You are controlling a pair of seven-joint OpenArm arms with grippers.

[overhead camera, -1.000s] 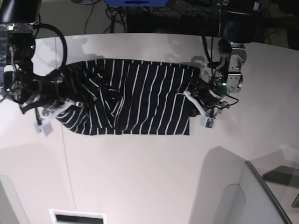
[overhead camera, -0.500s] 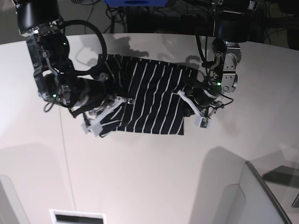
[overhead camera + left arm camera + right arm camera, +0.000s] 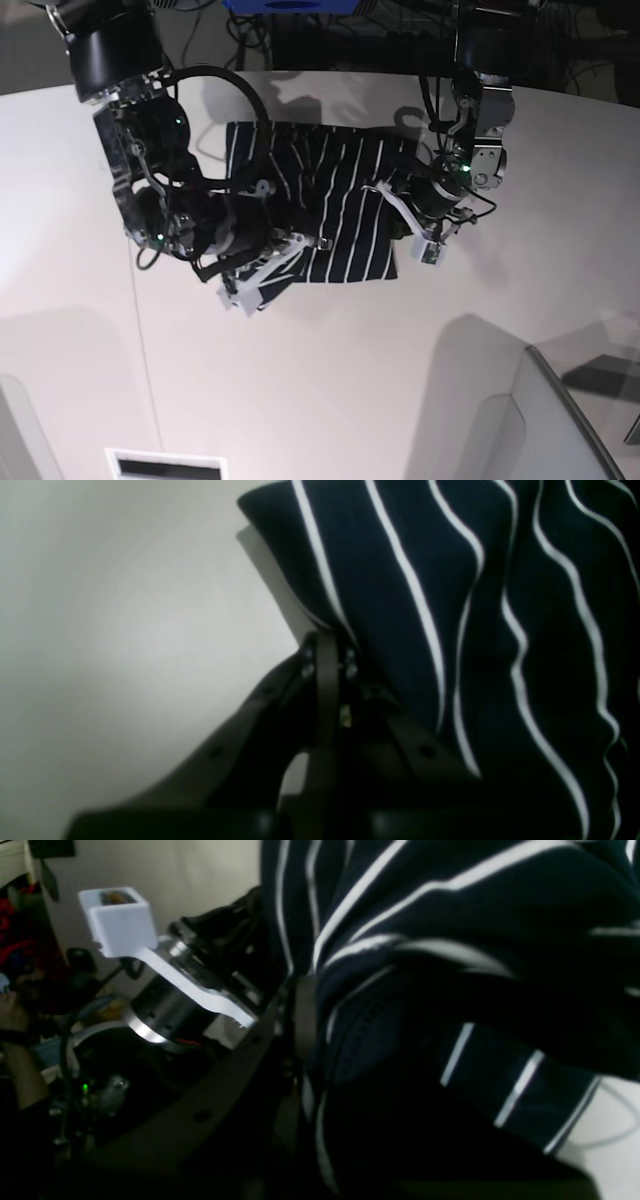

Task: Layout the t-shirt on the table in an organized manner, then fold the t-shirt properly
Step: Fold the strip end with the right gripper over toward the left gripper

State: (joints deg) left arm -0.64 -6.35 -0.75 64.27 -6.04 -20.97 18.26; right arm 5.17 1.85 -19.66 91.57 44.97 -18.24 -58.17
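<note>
The t-shirt (image 3: 335, 205) is gripped at both ends over the table (image 3: 330, 360).
Cloth is clamped by the left gripper (image 3: 327, 645) and the right gripper (image 3: 300, 1015).

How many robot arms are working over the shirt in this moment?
2. The right arm's gripper is at the t-shirt's left side in the base view; the left arm's gripper is at its right edge. Both grip cloth.

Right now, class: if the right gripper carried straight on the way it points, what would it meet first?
Likely the part of the t-shirt lying on the table: the right gripper, shut on the t-shirt, points down at a slant toward the table. Depth is unclear.
</note>
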